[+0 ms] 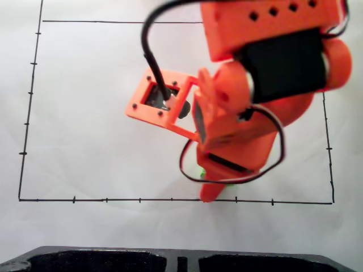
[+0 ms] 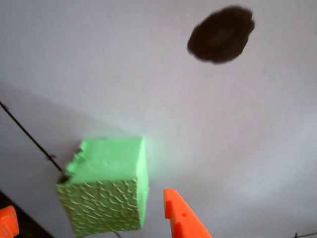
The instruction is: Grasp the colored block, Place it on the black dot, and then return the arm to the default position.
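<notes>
In the wrist view, taken from left to right, a sliver of orange finger [image 2: 7,222] is seen at the bottom left corner, then the colored block [image 2: 106,186], then the second, tapered finger at the bottom centre. The block is thus found between the two fingers, resting on the white paper [image 2: 148,74] beside a thin black border line [image 2: 29,139]. The jaws [image 2: 94,220] are held wide open around it, with a clear gap left on the right side; nothing is gripped yet. On the left, contact cannot be judged, since that finger is almost cut off by the frame edge.

The black dot [image 2: 221,34] is seen well apart from the block, up and to the right in the wrist view, so the carry would be made in that direction once the jaws are closed.

In the fixed view, the arm [image 1: 255,107] is reached down and forward over the counter, its tip lowered near the bottom border line [image 1: 113,200], where a trace of green [image 1: 202,171] is visible beneath it.
</notes>
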`<action>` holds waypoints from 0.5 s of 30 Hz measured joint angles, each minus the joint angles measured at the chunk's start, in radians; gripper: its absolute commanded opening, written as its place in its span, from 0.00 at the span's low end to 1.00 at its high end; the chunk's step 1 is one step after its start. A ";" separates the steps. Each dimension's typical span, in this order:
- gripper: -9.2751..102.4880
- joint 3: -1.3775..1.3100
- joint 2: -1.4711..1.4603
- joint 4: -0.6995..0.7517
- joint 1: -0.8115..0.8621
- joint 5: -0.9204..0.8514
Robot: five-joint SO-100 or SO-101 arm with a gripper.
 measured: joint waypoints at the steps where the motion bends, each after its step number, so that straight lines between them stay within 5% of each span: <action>1: 0.42 -0.008 -0.011 0.000 0.000 0.000; 15: 0.35 -0.046 -0.078 0.003 0.003 -0.009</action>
